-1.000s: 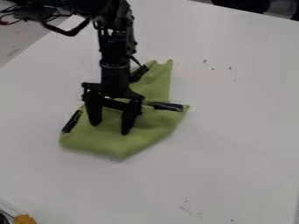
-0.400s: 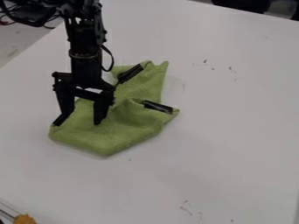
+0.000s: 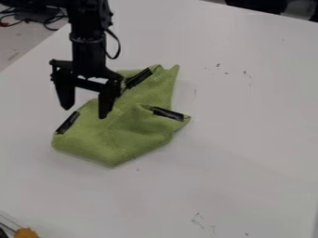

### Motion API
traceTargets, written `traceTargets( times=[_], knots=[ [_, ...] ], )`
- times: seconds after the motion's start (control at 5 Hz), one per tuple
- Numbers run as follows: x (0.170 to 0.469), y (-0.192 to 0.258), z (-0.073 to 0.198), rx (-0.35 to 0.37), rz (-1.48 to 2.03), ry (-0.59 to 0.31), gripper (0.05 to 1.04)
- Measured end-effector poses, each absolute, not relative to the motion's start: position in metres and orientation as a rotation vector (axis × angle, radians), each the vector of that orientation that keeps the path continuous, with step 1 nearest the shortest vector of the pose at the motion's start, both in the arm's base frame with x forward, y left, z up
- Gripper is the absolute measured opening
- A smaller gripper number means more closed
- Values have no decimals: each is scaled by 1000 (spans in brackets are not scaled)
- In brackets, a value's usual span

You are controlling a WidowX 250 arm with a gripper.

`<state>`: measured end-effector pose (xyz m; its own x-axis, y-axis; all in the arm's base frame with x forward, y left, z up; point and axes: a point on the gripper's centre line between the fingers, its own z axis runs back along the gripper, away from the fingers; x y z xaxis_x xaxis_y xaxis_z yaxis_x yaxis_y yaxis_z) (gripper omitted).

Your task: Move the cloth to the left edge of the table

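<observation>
Hanging in the upper left of the frame, the black two-finger gripper (image 3: pixel 84 112) is open, its fingers well apart. The rumpled green fabric cloth (image 3: pixel 127 135) lies left of centre on the smooth white table (image 3: pixel 248 139), its corner pointing towards the bottom of the frame. Black strips (image 3: pixel 168 114) mark its edges (three of them, all slanted). A small orange object (image 3: pixel 26 233) sits at lower left.

Tangled dark and red cables (image 3: pixel 6 23) lie upper left; orange-yellow object (image 3: pixel 25 233), kind unclear, sits in lower left corner; dark shape (image 3: pixel 255 5) at top right, unidentified; small dark specks (image 3: pixel 218 65) below it; faint scratchy marks (image 3: pixel 198 221) near bottom
</observation>
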<state>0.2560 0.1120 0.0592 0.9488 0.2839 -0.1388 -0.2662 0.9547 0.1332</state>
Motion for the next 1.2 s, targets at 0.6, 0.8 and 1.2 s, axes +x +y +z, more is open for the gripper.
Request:
traceTargets(
  times=[0.6,0.8,1.2],
  knots=[
    [287,19,90,-3,250,117,999],
    [291,5,109,-2,300,75,999],
    [290,-46,133,-30,298,-4,999]
  ],
)
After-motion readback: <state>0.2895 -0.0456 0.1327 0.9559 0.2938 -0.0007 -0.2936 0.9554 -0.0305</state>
